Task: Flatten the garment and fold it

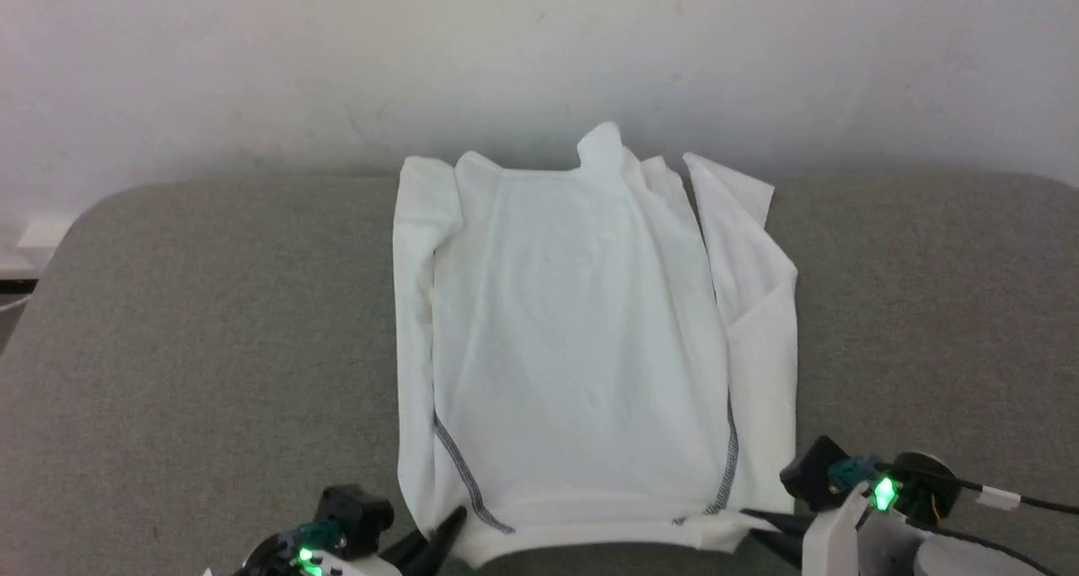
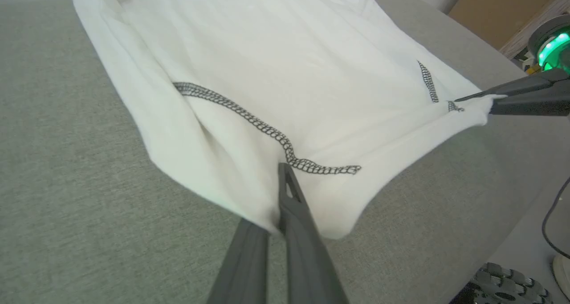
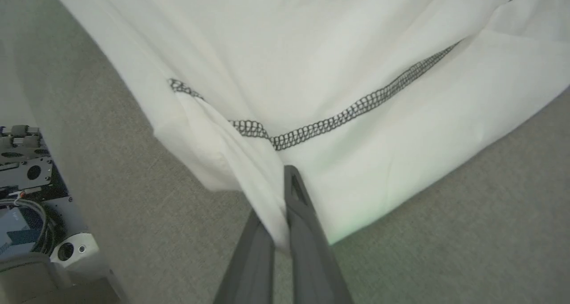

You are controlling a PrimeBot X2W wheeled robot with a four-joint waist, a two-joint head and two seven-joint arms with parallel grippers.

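Note:
The garment [image 1: 582, 331], a white long-sleeved top with dark stitched seams, lies on the grey table [image 1: 211, 348] with both sleeves folded in along its sides and its hem nearest me. At the hem's left corner my left gripper [image 1: 455, 521] is shut on the cloth; the left wrist view has the fabric [image 2: 249, 117] pinched between its fingers [image 2: 289, 197]. My right gripper [image 1: 750, 519] is shut on the hem's right corner, and the right wrist view shows the cloth [image 3: 311, 72] clamped between its fingers [image 3: 296, 192]. The hem between them is slightly lifted.
A pale wall [image 1: 539, 53] stands right behind the table's far edge, close to the garment's collar. Bare grey tabletop lies left and right of the garment. A cable [image 1: 1011, 502] trails off my right arm. The robot's base [image 3: 31, 192] sits below the table's near edge.

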